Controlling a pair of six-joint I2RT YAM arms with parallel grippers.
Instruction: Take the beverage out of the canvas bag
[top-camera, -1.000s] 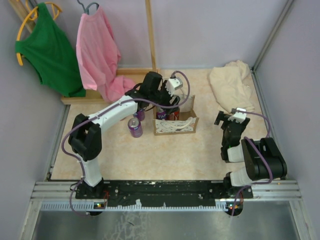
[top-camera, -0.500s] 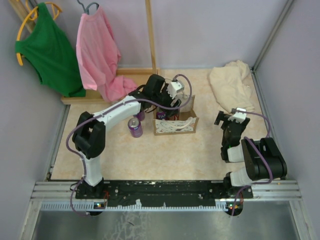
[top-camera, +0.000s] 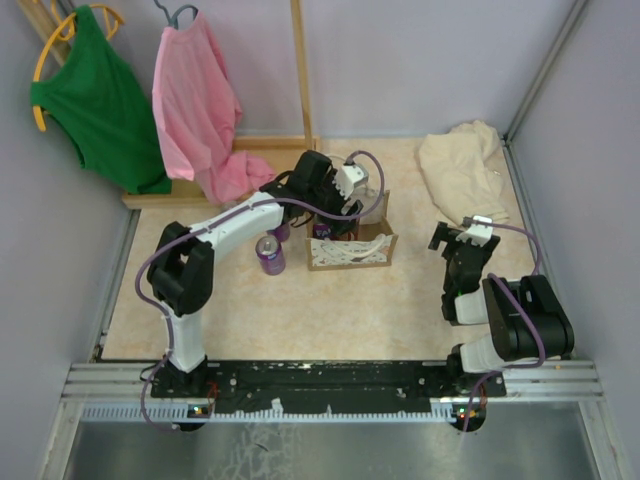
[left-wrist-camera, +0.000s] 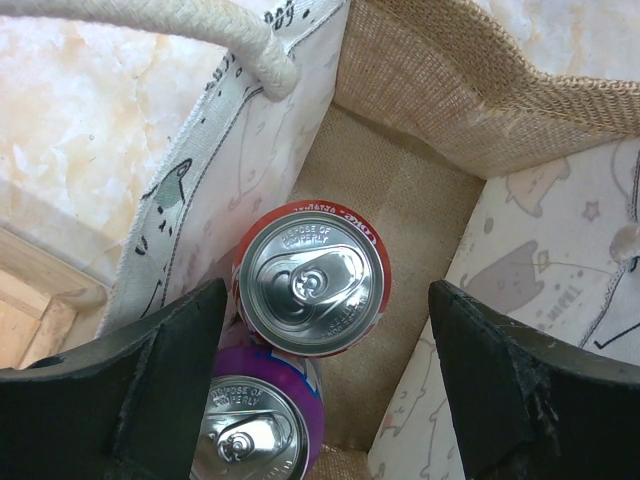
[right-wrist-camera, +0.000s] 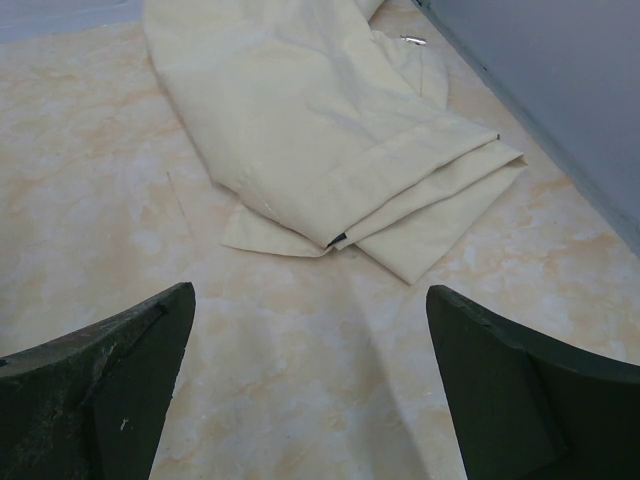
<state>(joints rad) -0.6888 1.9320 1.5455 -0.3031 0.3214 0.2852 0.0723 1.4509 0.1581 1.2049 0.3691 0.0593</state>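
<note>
Nearest, the right claw (right-wrist-camera: 310, 292) sat wide and empty by the table's (top-camera: 300, 310) right edge. Toward the far edge, the left claw (left-wrist-camera: 328, 295) hung spread wide over the canvas bag (left-wrist-camera: 520, 240), holding nothing and straddling the red can (left-wrist-camera: 312, 262) upright inside. The best move looked like a straight drop, fingers clear of the fabric and the purple can (left-wrist-camera: 255, 435) just beside it, then a squeeze below the rim. The count was two cans bagged, two loose cans (top-camera: 269, 256) left of the one bag, and one cream cloth (top-camera: 462, 170) in the far right corner.
</note>
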